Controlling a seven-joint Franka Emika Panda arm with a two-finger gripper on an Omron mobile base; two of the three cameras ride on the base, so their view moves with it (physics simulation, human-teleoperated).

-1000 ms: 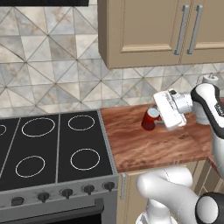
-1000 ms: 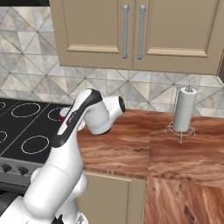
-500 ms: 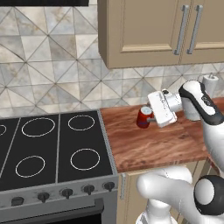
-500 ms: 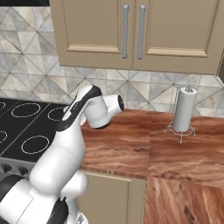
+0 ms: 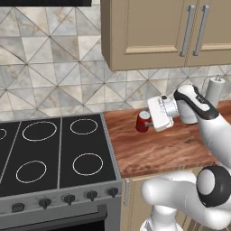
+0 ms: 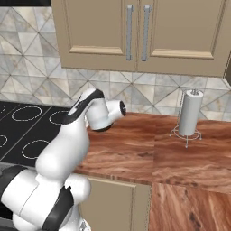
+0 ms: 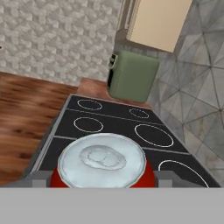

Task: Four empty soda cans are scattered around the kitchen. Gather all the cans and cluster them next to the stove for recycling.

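A red soda can (image 5: 143, 122) with a silver top sits between the fingers of my gripper (image 5: 146, 122), which is shut on it. The hand reaches sideways to the left over the wooden counter (image 5: 158, 153), just right of the stove (image 5: 58, 153). The can hangs close to the cooktop's right edge, near the back wall. In the hand view the can's silver top (image 7: 103, 159) lies low in the middle inside the gripper (image 7: 103, 180), with the black stove (image 7: 113, 122) and its white rings beyond. From the right base view the stove (image 6: 27, 131) lies left of my arm.
A white paper-towel roll (image 6: 189, 113) on a wire stand (image 5: 215, 90) is at the counter's back right. Beige wall cabinets (image 5: 153, 31) hang above. A green box-shaped appliance (image 7: 133, 76) stands on the counter past the far side of the stove.
My gripper has carried the red can leftward along the counter, closer to the stove's right edge. The paper-towel roll has stayed put.
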